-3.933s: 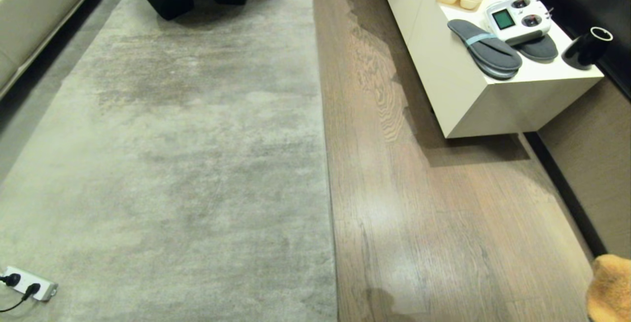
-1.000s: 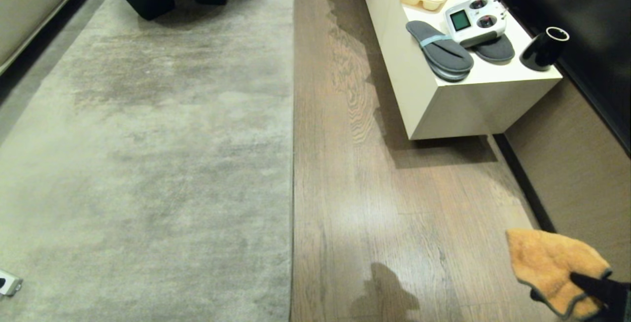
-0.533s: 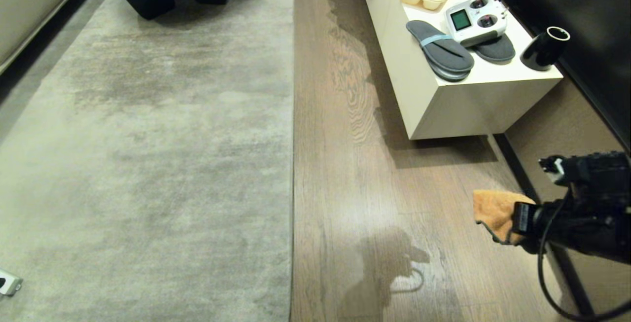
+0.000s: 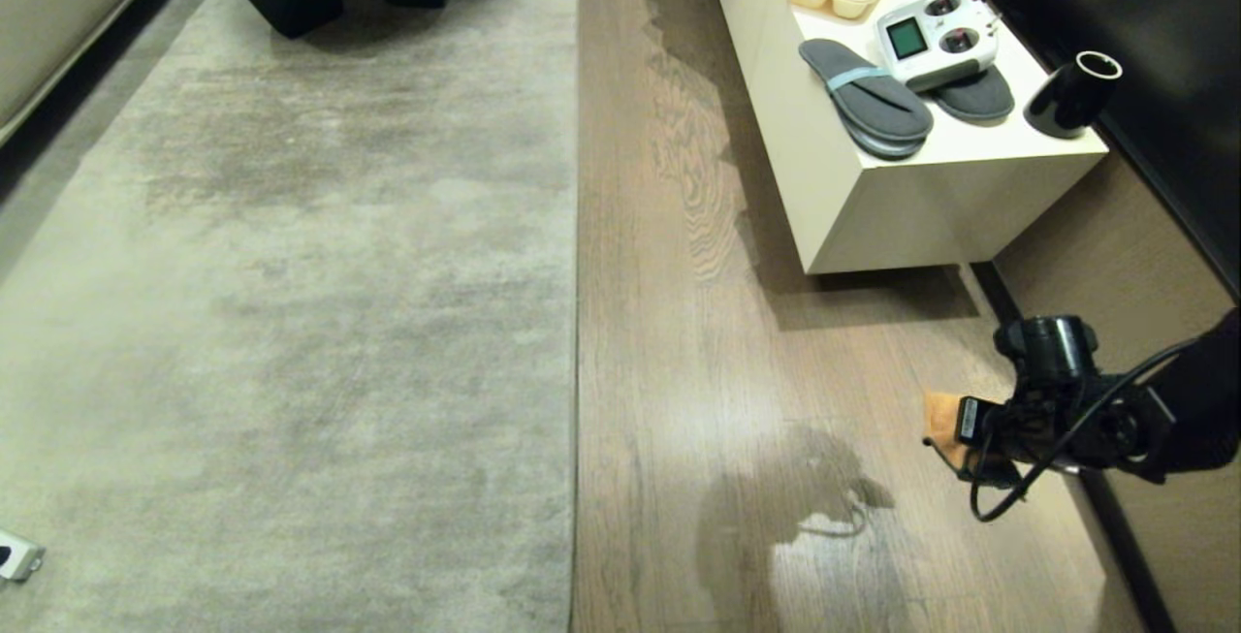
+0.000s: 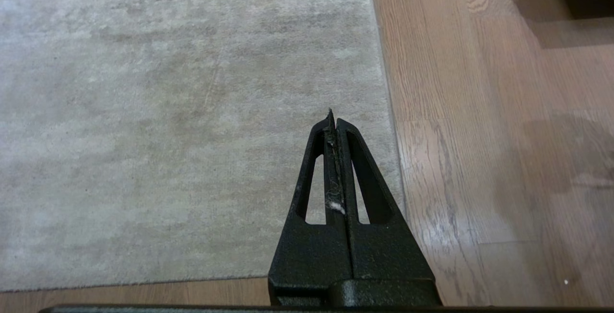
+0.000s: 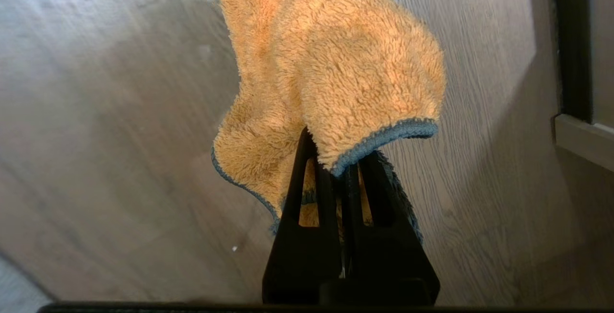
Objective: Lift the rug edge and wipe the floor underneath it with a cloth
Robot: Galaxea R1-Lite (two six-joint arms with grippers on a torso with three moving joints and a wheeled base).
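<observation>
**Right arm swings the cloth out over the floor; rug edge not yet lifted**

Since half a second ago, the right arm has reached further into the head view and turned, so its wrist camera housing now faces up and the cloth shows only as a small orange patch in front of it. A second ago the cloth sat lower, at the near right corner of the view, spread wider.

The right gripper [image 6: 343, 169] is pinched tight on the cloth [image 6: 336, 73], a fluffy orange-yellow terry square with a blue-grey stitched hem. The cloth droops over the fingertips and hangs above the floor [image 4: 776, 342], at the near right of the scene, beside the dark skirting of the right-hand wall. Whether it touches the planks cannot be told.

The left gripper [image 5: 333, 126] has its two fingers pressed together with nothing between them. It hangs above the rug [image 5: 168, 111], near the rug edge [image 5: 391, 126], and does not appear in the head view.

The rug edge [image 4: 577, 323] runs as a straight line from near to far down the middle of the scene and lies flat on the grey-brown wood planks. The cloth is well apart from it, to the right.

A low white cabinet [image 4: 902, 197] stands at the far right, carrying grey slippers [image 4: 868, 100], a remote controller [image 4: 936, 37] and a black cup [image 4: 1071, 95].

Judged from this, the cloth is in hand and nothing else is done. Lifting the rug edge and wiping beneath it both remain.
</observation>
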